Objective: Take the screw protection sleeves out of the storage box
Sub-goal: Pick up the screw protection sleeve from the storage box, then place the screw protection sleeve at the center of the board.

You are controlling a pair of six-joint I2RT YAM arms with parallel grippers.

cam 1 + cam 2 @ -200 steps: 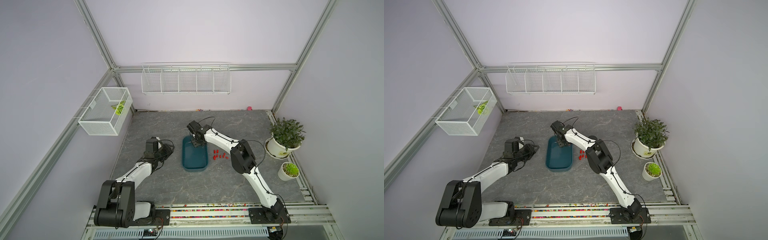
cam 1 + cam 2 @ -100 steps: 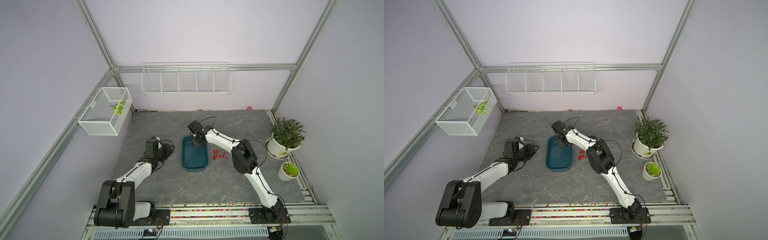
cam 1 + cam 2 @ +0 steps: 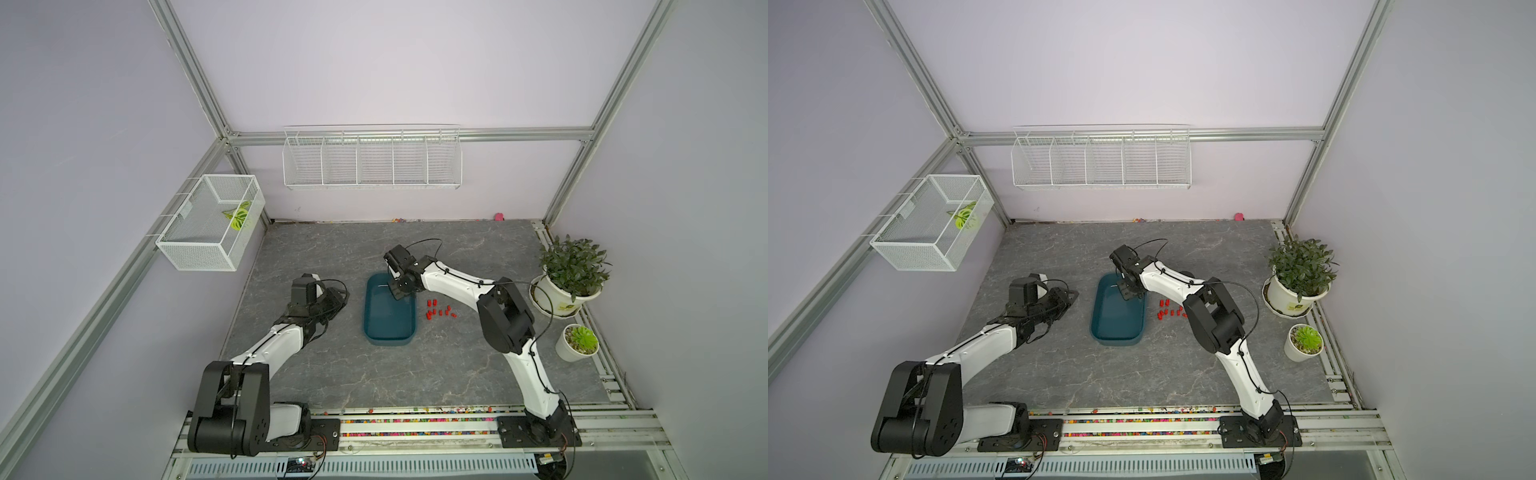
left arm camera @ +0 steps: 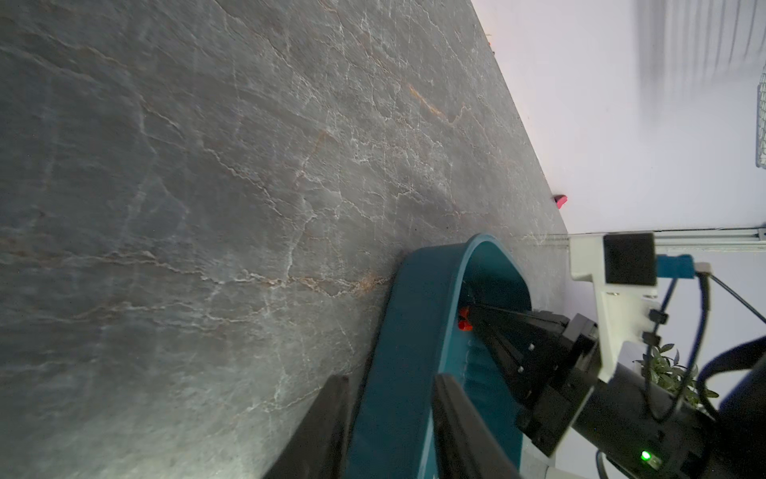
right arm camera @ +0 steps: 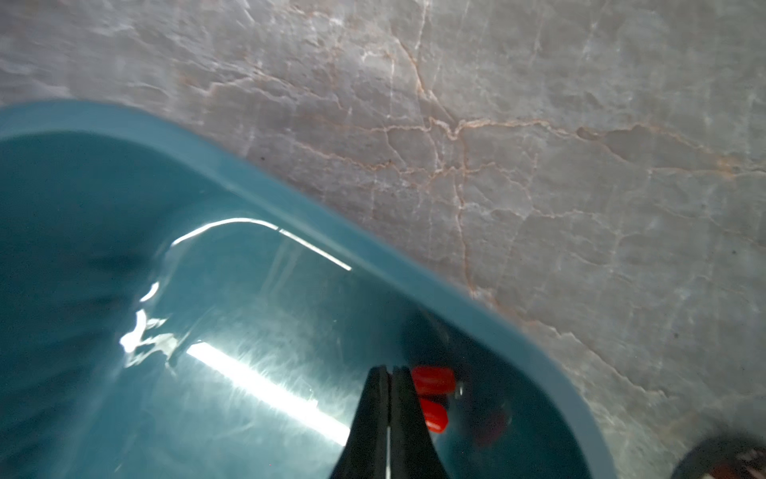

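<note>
The teal storage box (image 3: 386,328) (image 3: 1115,328) lies mid-table. My right gripper (image 3: 397,293) (image 3: 1128,295) (image 5: 389,373) reaches down into its far right corner. Its jaws are shut flat together with nothing between them. Two red screw protection sleeves (image 5: 433,379) (image 4: 464,321) lie on the box floor right beside its fingertips. Several more sleeves (image 3: 438,311) (image 3: 1169,311) are scattered on the table just right of the box. My left gripper (image 3: 343,296) (image 4: 393,381) lies low at the box's left side, rolled on its side. Its fingers stand apart and the box wall (image 4: 398,352) shows between them.
Two potted plants (image 3: 569,270) (image 3: 579,343) stand at the table's right edge. White wire baskets hang on the back wall (image 3: 372,158) and the left wall (image 3: 212,224). A strip of coloured beads (image 3: 415,420) runs along the front rail. A small pink thing (image 3: 498,216) lies by the back wall.
The right gripper's jaws have closed fully inside the box, shifting a little to the right. The left arm and the box have not moved.
</note>
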